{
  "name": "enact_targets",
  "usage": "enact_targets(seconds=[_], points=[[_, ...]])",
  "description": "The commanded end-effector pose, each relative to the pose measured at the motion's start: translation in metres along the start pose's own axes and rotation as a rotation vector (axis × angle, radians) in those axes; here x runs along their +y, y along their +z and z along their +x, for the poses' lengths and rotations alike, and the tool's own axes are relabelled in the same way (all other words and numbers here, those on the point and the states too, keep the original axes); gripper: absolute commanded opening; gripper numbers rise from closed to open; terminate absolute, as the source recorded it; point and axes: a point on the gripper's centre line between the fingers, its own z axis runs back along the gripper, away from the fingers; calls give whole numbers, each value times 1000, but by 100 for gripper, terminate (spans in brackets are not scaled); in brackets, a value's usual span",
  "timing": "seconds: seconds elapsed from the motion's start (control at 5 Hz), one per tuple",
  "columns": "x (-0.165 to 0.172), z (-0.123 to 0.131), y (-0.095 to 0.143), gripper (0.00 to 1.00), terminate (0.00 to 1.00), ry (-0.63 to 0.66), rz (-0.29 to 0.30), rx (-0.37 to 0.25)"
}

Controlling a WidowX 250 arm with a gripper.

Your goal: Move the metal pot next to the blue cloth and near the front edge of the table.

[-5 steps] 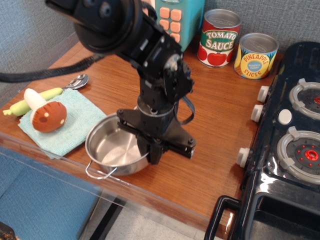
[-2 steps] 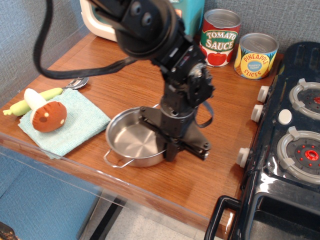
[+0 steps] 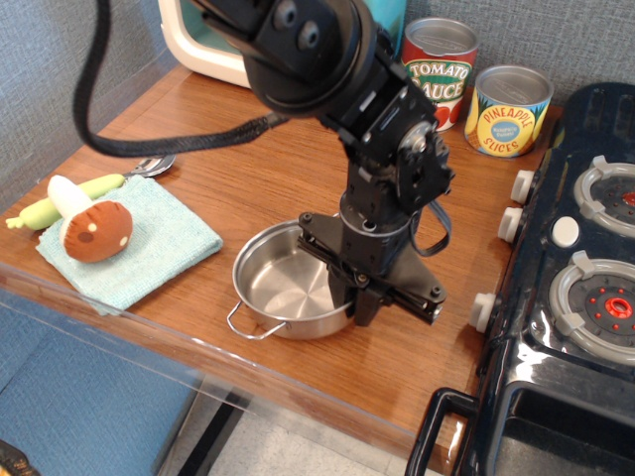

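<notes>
One shallow metal pot (image 3: 288, 288) sits on the table (image 3: 248, 178) close to its front edge, roughly midway along it. The pincer (image 3: 362, 297) reaches down over the pot's right rim and appears clamped on that rim, though the arm's black body hides the fingertips, so the grip cannot be confirmed. A thin wire handle juts from the pot toward the front edge. The blue cloth (image 3: 149, 243) lies near the front left corner, apart from the pot with bare wood between them. On the cloth rests a brown toy mushroom (image 3: 94, 230), with a pale green toy vegetable (image 3: 60, 198) at its left edge and a spoon (image 3: 151, 164) just behind. Two cans stand at the back edge: tomato sauce (image 3: 442, 69) and pineapple slices (image 3: 508, 109). A black toy stove (image 3: 571, 288) fills the right side.
</notes>
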Motion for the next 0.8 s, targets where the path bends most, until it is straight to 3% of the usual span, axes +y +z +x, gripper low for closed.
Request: enact_targets(seconds=[0.0, 0.2, 0.6], points=[[-5, 3, 46, 100, 0, 57, -70, -104], [1, 1, 57, 100, 0, 99, -109, -91], [6, -1, 60, 100, 0, 112, -112, -68]])
